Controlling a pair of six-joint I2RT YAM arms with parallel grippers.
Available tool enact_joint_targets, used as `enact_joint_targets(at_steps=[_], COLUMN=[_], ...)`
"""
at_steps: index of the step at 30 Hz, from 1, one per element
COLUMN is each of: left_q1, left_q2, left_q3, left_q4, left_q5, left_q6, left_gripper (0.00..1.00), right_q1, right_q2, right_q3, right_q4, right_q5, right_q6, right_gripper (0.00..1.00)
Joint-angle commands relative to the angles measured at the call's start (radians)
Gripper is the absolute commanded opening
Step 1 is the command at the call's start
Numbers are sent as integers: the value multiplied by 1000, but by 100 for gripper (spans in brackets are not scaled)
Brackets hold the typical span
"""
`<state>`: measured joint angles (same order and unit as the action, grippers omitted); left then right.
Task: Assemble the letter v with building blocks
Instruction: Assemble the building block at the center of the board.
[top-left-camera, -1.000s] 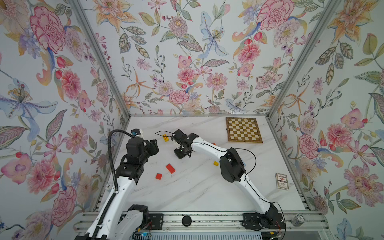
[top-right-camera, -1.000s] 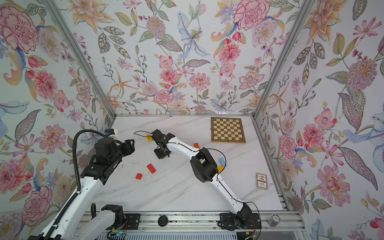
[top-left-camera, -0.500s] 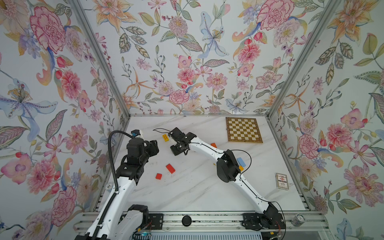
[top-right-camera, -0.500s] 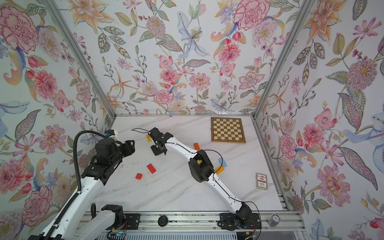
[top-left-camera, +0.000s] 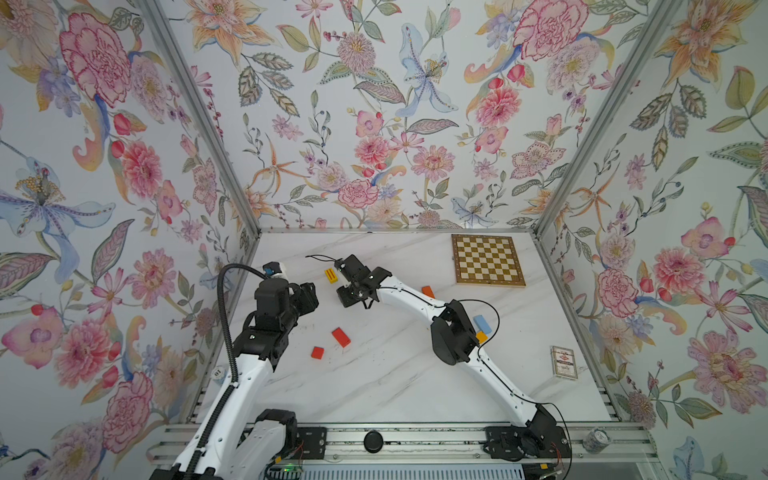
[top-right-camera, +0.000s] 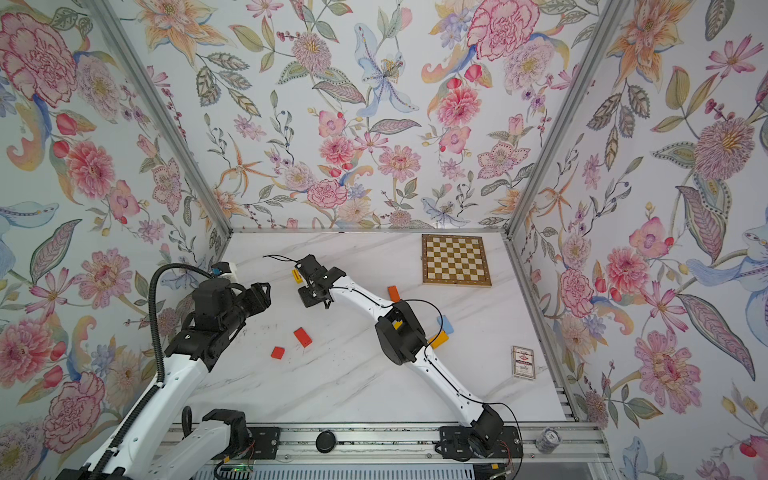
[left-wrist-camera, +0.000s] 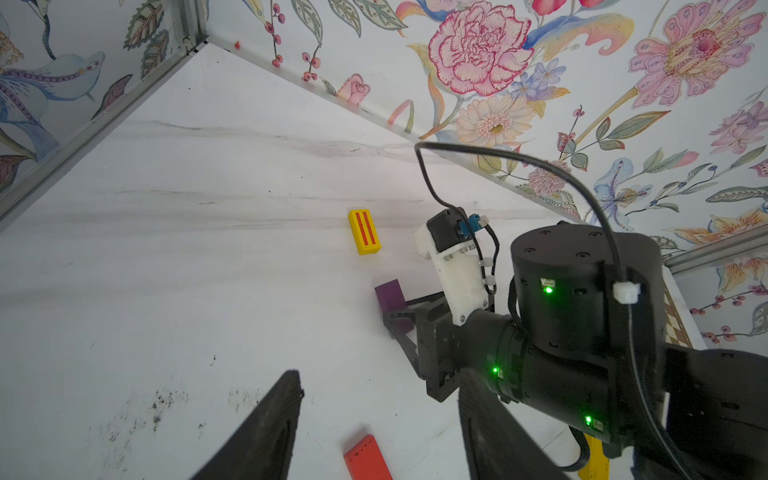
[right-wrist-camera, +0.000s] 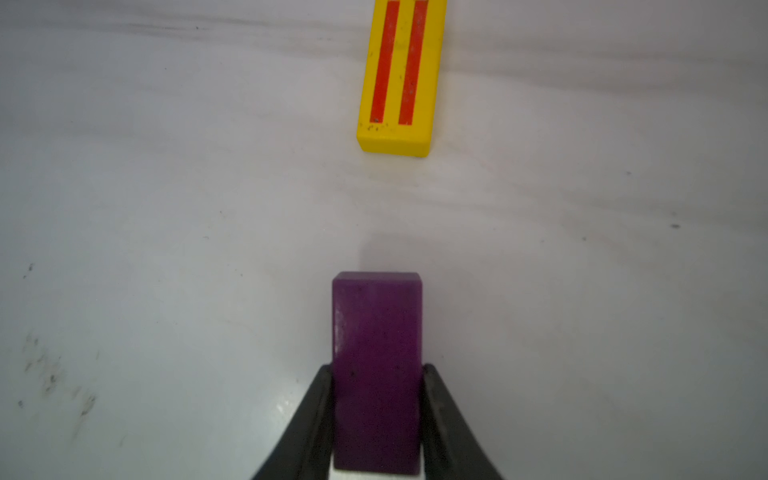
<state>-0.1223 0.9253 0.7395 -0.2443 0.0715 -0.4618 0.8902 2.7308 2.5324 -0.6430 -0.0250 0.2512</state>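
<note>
I see the right gripper (right-wrist-camera: 377, 370) low over the counter (top-left-camera: 395, 382) in the upper-left part of the marble; in the right wrist view its fingers (right-wrist-camera: 432, 390) press against both long sides of a purple block (right-wrist-camera: 376, 357), closed on it, and the block's far end juts out past the tips; whether it rests on the counter or hangs just above it I cannot quite tell. Just beyond it, apart and slightly off to one side, a yellow block (right-wrist-camera: 399, 79) with two red stripes lies flat; in both top views that yellow block (top-left-camera: 330, 275) sits beside the right wrist, toward the back wall. The left gripper (left-wrist-camera: 376, 376) hovers at the left edge of the scene with its fingers (left-wrist-camera: 274, 424) spread and nothing between them; through the gap I see a red block (left-wrist-camera: 368, 459) on the counter below. In a top view this long red block (top-left-camera: 340, 337) and a small red cube (top-left-camera: 317, 352) lie near each other left of centre; an orange block (top-left-camera: 428, 291) lies right of the right forearm, and a light blue block (top-left-camera: 482, 323) lies by the right elbow; the blocks are scattered, not in rows. The chessboard (top-left-camera: 487, 260) sits at upper right, and the card box (top-left-camera: 564, 362) at the right edge.
</note>
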Motion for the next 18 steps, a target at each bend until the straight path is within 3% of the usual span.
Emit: enact_joint_targets(at_steps=[1, 18], left_q1=[9, 9], left_q2=[-7, -8], left_q3=[-15, -23], left_q4=[12, 16], left_q5=[7, 11], left_q6=[-8, -17], left_gripper=[63, 63], right_q1=[-11, -19], right_q2=[45, 69], right_q3=[13, 16], right_q4=[32, 175], right_q5=[19, 29], right_q6=[19, 40], right_gripper=[34, 37])
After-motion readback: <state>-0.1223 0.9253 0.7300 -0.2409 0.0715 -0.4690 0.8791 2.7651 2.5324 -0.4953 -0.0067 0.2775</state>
